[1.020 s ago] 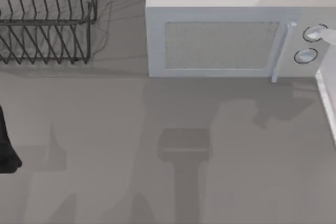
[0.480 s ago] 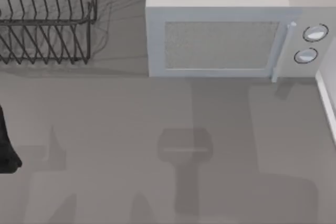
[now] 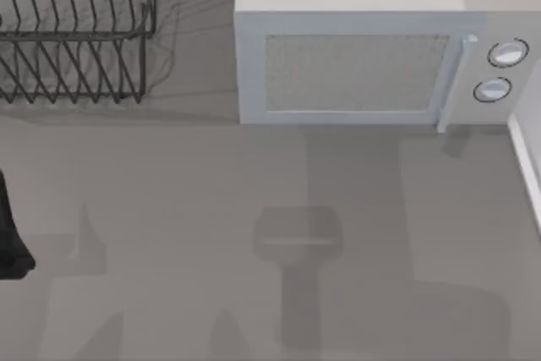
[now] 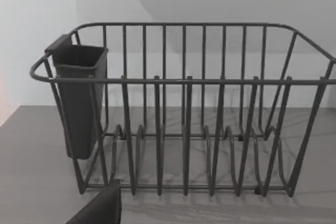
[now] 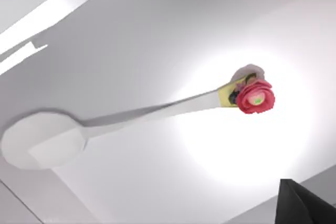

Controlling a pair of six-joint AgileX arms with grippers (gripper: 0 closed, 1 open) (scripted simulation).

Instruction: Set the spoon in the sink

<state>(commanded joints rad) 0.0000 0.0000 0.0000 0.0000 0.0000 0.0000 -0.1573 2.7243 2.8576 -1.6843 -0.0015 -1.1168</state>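
Left end effector (image 4: 100, 209) is at the table's (image 3: 169, 209) left edge, facing the wire dish rack (image 3: 76, 31) in the far left corner; grip cannot tell. Microwave (image 3: 355, 65) stands along the far edge. Right end effector (image 5: 304, 203): grip cannot tell. White spoon (image 5: 131, 116) with a pink flower-tipped handle lies on a pale surface, apart from it.

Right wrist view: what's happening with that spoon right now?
In the right wrist view a white spoon with a pink flower ornament on its handle end lies on a pale surface. From above, the left arm sits at the table's left edge, near the wire dish rack; the microwave stands behind with its door shut. Nothing shows the spoon being gripped.
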